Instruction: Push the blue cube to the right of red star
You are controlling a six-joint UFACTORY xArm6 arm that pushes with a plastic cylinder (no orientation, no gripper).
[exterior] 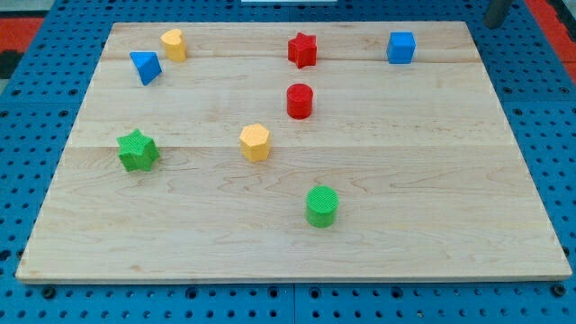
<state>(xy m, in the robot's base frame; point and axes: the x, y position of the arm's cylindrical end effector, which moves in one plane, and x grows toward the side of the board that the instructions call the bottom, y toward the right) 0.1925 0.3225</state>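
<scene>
The blue plastic cube point(401, 47) sat near the wooden table point(288, 243)'s top edge, well right of the red plastic star point(303, 49). My tip point(496, 20), fingerless, hovered top right; an off-centre push risked sliding the cube off.

Blue cube point(401, 47) sits well right of red star point(303, 49), near top.

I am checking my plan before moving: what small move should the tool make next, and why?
Probably bring my tip, now beyond the board's top right corner, down to the view's right of the blue cube, then nudge it leftwards. The cube already sits right of the red star, nearly level with it, but a wide gap separates them, so a short leftward push should finish it.
</scene>
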